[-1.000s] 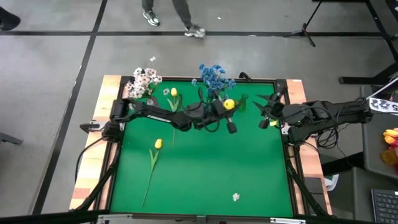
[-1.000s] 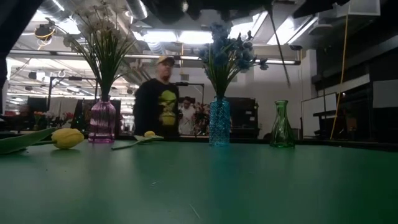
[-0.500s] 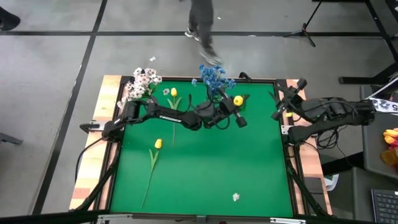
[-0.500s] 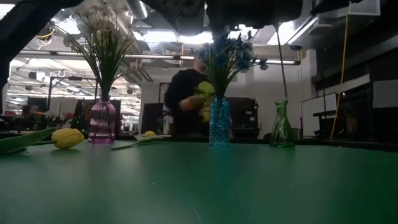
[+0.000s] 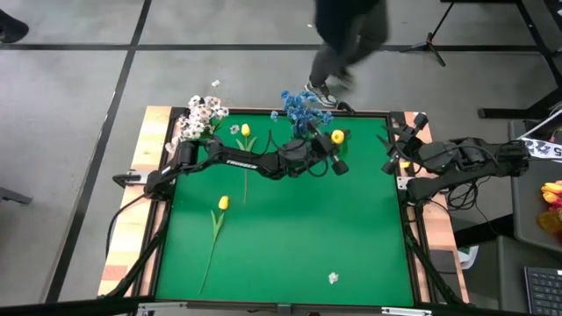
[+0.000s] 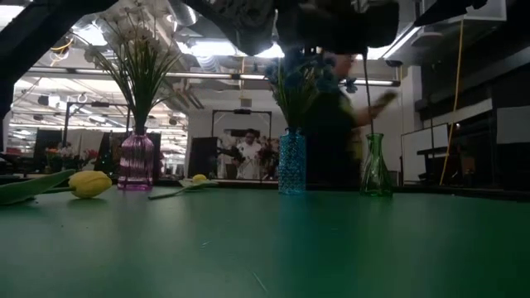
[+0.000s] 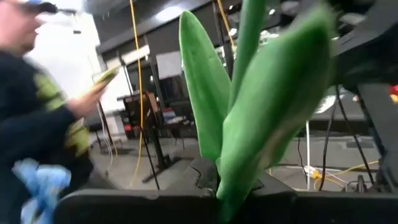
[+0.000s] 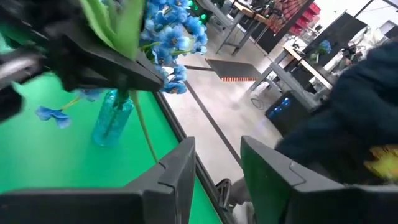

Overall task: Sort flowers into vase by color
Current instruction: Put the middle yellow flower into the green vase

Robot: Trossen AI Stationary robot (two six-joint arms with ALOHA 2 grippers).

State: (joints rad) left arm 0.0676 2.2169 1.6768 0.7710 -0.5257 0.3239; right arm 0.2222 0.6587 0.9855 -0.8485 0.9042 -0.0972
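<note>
High view: a yellow tulip [image 5: 337, 138] is pinched in the left gripper [image 5: 331, 156], just beside the blue blooms [image 5: 301, 107]; the right gripper [image 5: 397, 151] is spread.

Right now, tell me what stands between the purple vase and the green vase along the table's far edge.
In the low view, the blue vase with blue flowers stands between the purple vase and the green vase.

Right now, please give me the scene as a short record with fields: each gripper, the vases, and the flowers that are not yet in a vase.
left gripper: shut on a yellow tulip, raised near the far edge
right gripper: open, empty, at the right edge
purple vase: white flowers
blue vase: blue flowers
green vase: stem of the held yellow tulip in its mouth
loose on table: two yellow tulips
</note>
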